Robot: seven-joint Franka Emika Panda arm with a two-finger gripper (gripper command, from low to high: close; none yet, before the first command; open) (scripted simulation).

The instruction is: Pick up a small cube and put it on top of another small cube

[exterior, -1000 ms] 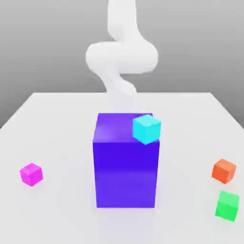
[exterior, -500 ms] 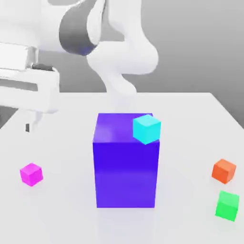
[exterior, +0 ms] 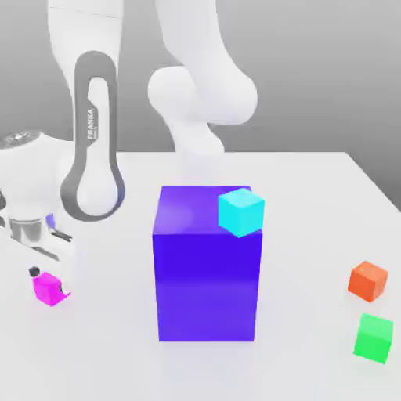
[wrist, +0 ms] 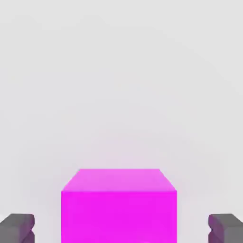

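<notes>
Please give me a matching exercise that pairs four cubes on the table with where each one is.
Things:
1. magenta cube
2. cyan cube
3. orange cube
4. green cube

Places:
A. on the big purple block
B. nearest the camera, at the exterior view's right
C. between the gripper fingers
D. just behind the green cube

Pairs: 1-C, 2-A, 3-D, 4-B

The pink cube [wrist: 118, 206] sits on the white worktop [wrist: 118, 71]. A grey finger [wrist: 18, 228] stands on each side of it, not touching it.
</notes>
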